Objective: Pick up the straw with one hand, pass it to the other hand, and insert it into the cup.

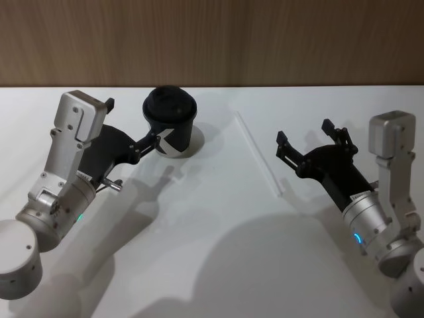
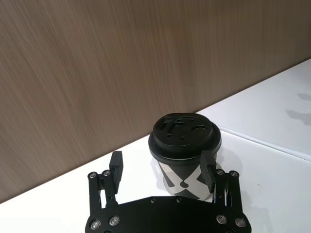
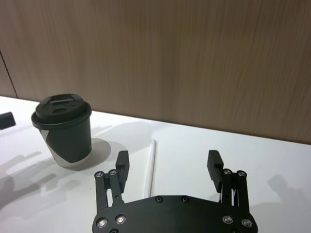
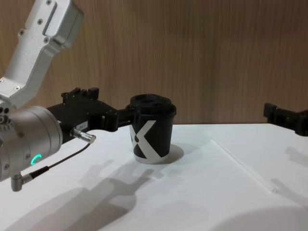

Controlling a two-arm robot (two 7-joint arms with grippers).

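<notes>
The straw lies flat on the desk to the right of the cup, its long axis running from far edge toward near edge. The right claw, spread wide, hovers just beside the straw's near end. The left claw, also wide, sits against the cup.

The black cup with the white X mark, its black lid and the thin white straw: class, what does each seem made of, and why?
Black cup with white X mark: probably paper, with a matte printed wall.
Black lid: likely plastic, with moulded ridges and a slight sheen.
Thin white straw: plastic or paper, cannot tell; it is smooth, straight and pale.
</notes>
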